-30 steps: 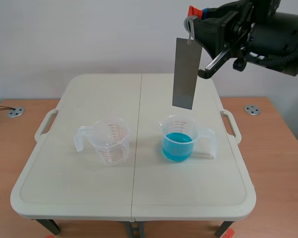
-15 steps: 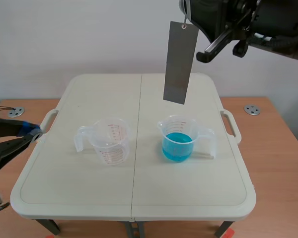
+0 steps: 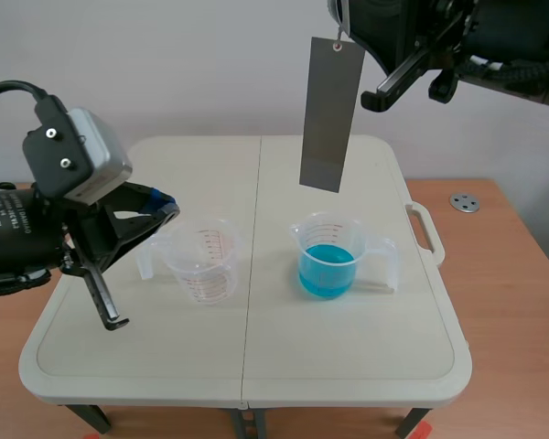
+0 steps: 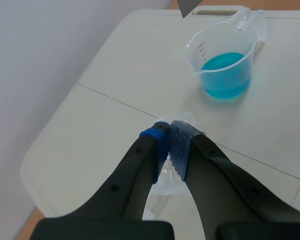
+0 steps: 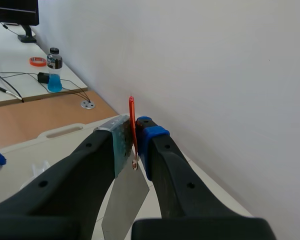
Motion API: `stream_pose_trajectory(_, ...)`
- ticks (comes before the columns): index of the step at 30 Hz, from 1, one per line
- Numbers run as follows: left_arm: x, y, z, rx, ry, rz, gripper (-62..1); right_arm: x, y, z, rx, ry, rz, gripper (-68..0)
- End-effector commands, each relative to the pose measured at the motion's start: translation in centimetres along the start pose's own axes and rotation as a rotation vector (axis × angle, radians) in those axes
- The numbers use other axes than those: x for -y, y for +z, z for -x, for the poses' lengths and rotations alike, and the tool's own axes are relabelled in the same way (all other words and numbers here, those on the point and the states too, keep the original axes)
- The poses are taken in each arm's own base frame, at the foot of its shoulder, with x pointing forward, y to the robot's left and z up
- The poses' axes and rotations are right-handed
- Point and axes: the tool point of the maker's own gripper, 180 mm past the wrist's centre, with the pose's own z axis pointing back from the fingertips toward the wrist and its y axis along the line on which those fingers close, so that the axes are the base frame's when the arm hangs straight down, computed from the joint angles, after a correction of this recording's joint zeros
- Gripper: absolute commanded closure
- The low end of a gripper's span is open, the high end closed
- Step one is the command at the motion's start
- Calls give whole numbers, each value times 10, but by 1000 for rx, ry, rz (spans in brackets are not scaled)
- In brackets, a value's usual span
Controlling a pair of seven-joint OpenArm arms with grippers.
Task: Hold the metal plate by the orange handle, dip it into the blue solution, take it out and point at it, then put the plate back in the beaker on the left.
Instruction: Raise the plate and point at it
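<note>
Right jaws clamp orange handle; metal plate hangs; left jaws closed.

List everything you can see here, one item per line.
Plate: 1, grey metal, hanging from the handle, raised clear of both beakers.
Handle: 1, orange, between the right gripper's fingers.
Full beaker: 1, clear, holding blue solution, on the table's right half.
Empty beaker: 1, clear with red marks, on the table's left half.
Table: 1, off-white, folding.
Desk: 1, brown wood, under the table.
Discs: 2, grey, set in the desk, one on either side of the table.
Bottle: 1, blue liquid, on a far desk.
Tape roll: 1, orange, beside the bottle.
Left gripper: black, shut on nothing, near the empty beaker.
Right gripper: black, raised, shut on the handle.
</note>
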Motion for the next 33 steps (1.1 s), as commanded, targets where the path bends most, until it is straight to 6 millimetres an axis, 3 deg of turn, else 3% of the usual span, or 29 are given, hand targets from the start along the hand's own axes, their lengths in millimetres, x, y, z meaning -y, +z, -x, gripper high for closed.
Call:
stream_pose_trajectory(1, -8, -7, -9, 32, 8, -25, -25, 6, 2, -14, 42, 21, 10, -13)
stream_pose_trajectory(7, -7, -33, -20, 78, 20, -4, -25, 6, 2, -14, 42, 21, 10, -13)
stream_pose_trajectory(16, 19, -65, -37, 102, 14, 97, -25, 6, 2, -14, 43, 20, 10, -13)
stream_pose_trajectory(24, 18, -91, -42, 89, 19, 99, -25, 6, 2, -14, 43, 20, 10, -13)
stream_pose_trajectory(33, 15, -104, -44, 92, 23, 70, -25, 6, 2, -14, 43, 21, 10, -13)
